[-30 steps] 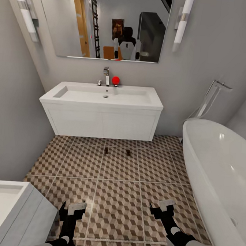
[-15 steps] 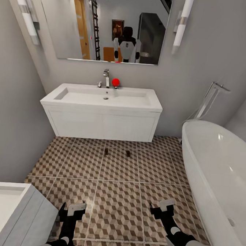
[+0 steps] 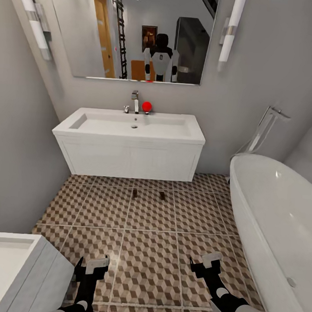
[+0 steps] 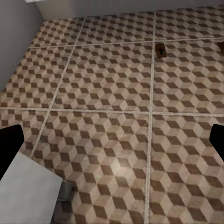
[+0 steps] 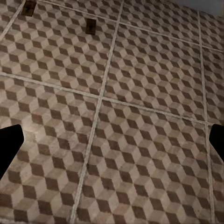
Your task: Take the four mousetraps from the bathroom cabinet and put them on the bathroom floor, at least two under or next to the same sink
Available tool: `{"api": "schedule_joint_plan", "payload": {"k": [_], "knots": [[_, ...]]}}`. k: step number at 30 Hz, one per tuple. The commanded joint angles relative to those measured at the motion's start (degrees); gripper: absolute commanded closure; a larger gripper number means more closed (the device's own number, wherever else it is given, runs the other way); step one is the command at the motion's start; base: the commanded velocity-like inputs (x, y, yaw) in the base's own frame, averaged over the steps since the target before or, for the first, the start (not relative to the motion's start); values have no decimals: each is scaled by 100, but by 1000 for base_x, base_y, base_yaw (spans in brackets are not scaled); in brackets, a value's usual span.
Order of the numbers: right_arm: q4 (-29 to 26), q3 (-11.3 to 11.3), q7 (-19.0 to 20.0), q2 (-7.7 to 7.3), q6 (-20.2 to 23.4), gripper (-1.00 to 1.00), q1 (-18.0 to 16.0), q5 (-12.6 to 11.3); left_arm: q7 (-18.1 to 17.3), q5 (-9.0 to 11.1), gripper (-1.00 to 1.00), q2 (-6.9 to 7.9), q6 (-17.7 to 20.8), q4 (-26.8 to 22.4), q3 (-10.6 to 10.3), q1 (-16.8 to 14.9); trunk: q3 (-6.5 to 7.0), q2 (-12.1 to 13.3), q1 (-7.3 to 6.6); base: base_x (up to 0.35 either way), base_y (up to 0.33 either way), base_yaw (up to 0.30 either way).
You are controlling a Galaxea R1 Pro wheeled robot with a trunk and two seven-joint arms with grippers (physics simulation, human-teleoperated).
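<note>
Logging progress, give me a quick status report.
Left gripper and right gripper open, empty. Two mousetraps on bathroom floor before sink. Nothing between.

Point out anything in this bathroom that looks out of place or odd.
Two mousetraps lie on the bathroom floor just in front of the sink, an unusual spot for them. A red ball sits on the sink's back ledge beside the tap. Nothing looks spilled or damaged.

Two mousetraps (image 5: 90,26) lie on bathroom floor (image 5: 140,130).
</note>
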Motion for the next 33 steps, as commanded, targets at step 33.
{"api": "schedule_joint_plan", "payload": {"k": [33], "knots": [[3,50,242,530,161,-100,-1,-31,6,42,-100,-4,-27,23,-49,0,588,1322,-725,0,0,0]]}}
